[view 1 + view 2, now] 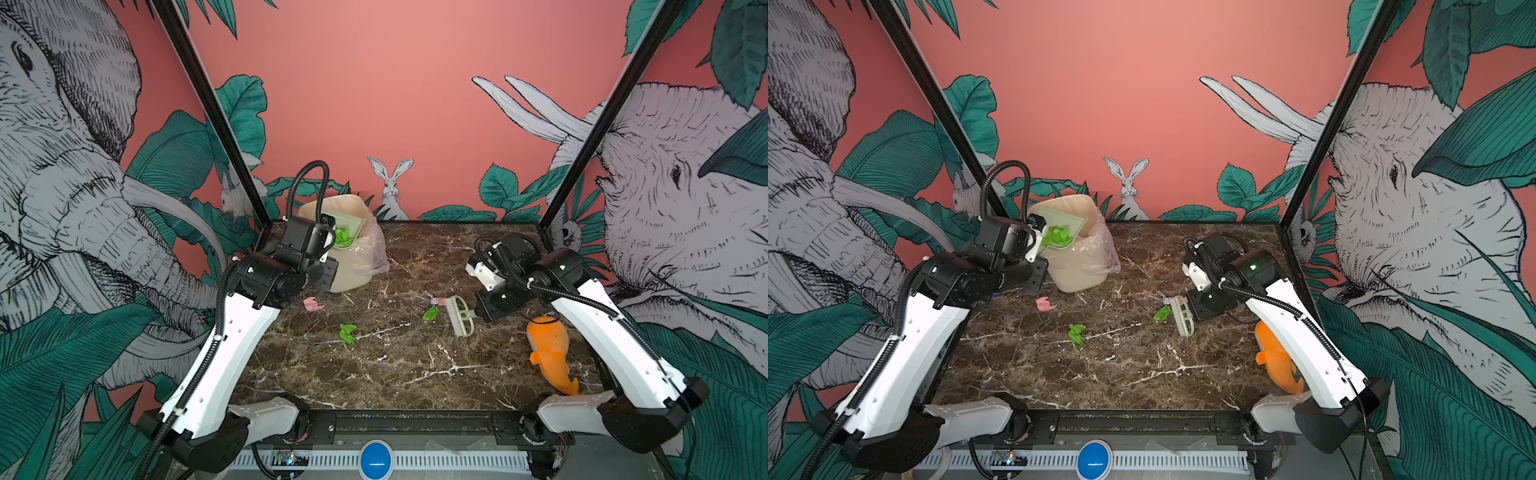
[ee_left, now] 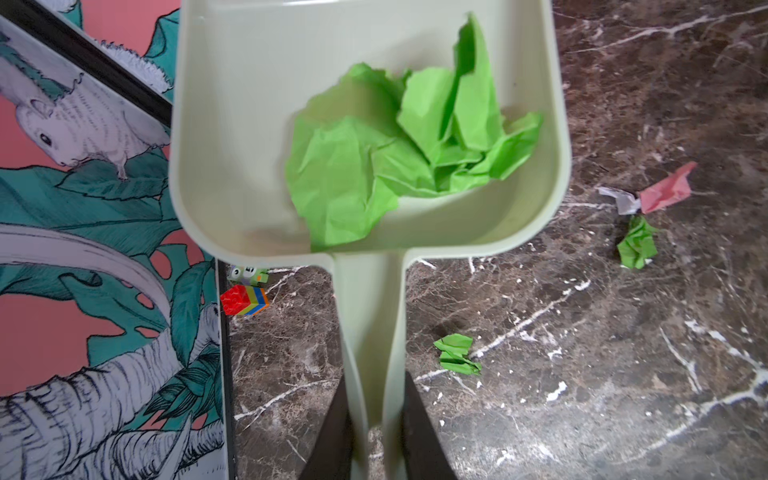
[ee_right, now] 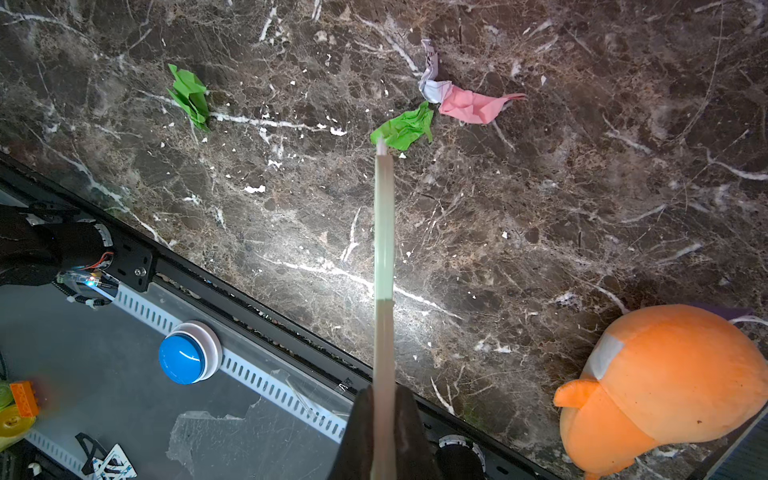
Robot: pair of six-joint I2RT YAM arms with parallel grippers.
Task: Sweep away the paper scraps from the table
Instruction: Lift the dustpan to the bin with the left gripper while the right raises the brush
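Observation:
My left gripper [image 2: 374, 376] is shut on the handle of a pale green dustpan [image 2: 232, 145], held over the bin at the back left of the table [image 1: 395, 374]. Crumpled green paper scraps [image 2: 399, 158] lie in the pan. My right gripper [image 3: 383, 392] is shut on a pale green brush [image 1: 461, 316], held above the table near a green scrap [image 3: 405, 129]. A pink-and-white scrap [image 3: 469, 106] lies just beyond it. Another green scrap [image 1: 347, 333] sits mid-table, and a pink scrap [image 1: 312, 304] lies near the bin.
A beige bin with a plastic liner [image 1: 357, 266] stands at the back left corner. An orange fish toy [image 1: 548, 349] lies along the right edge under my right arm. Toy blocks [image 2: 245, 299] sit by the left frame. A blue button [image 1: 376, 459] is in front of the table.

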